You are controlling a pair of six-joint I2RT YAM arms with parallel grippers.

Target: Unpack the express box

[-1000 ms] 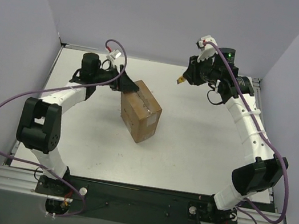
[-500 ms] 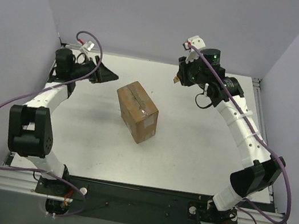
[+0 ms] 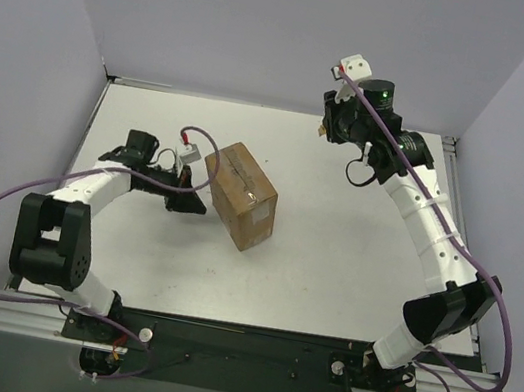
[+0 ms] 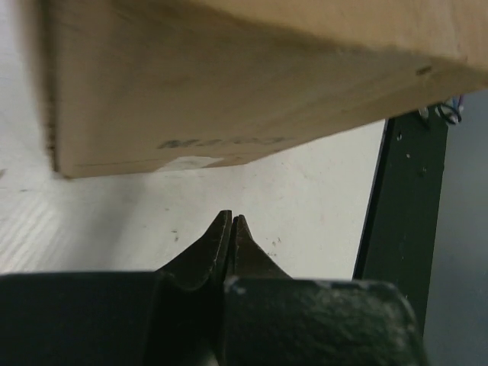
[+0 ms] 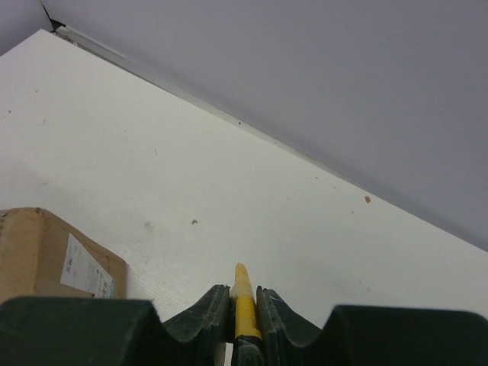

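Note:
The express box (image 3: 240, 195) is a brown carton with taped-down top flaps and a white label (image 3: 256, 217), standing mid-table. My left gripper (image 3: 193, 205) is above the table just left of the box, shut and empty. In the left wrist view its closed tips (image 4: 231, 221) point at the box's lower side (image 4: 229, 84), a short gap away. My right gripper (image 3: 326, 126) hangs high at the back, well clear of the box, shut on a yellow utility knife (image 5: 244, 305). The box corner (image 5: 46, 252) shows at the lower left of the right wrist view.
Grey walls close the table (image 3: 353, 253) on the left, back and right. A black rail (image 3: 237, 339) with the arm bases runs along the near edge. The table's dark edge (image 4: 396, 206) is visible past the box in the left wrist view.
My left arm moved forward from the box's back-left corner, dropped down beside the box, and its jaws closed. The right arm shifted slightly with the knife still held.

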